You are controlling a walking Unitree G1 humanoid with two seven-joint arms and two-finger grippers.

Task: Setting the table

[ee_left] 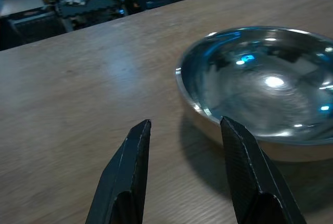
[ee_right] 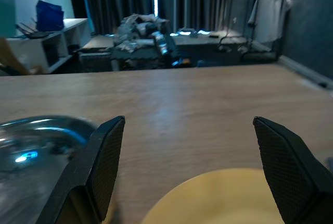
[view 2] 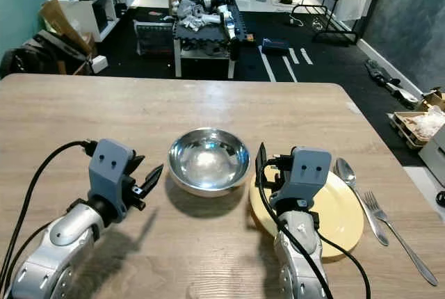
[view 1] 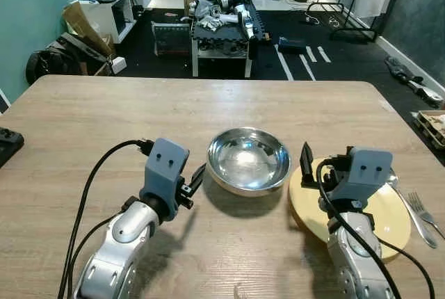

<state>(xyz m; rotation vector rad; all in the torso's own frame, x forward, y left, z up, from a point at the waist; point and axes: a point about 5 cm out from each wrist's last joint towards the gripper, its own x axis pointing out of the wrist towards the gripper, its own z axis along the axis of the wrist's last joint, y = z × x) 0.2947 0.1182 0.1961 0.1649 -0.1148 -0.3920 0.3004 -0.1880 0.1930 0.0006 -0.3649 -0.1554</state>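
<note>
A shiny steel bowl (view 1: 248,160) stands in the middle of the wooden table (view 1: 208,104). To its right lies a pale yellow plate (view 1: 389,219), with a spoon (view 1: 411,210) and a fork (view 1: 425,214) on the table just right of it. My left gripper (view 1: 194,182) hovers low beside the bowl's left rim, open and empty; the left wrist view has the bowl (ee_left: 260,83) just ahead of my left gripper (ee_left: 186,125). My right gripper (ee_right: 190,172) is spread wide open over the plate's (ee_right: 218,198) left part, holding nothing.
A black object (view 1: 8,142) lies at the table's left edge. Beyond the far edge is a dark floor with a cluttered low white table (view 1: 221,21), shelves (view 1: 111,7) and boxes at the left. Bare tabletop stretches left of and behind the bowl.
</note>
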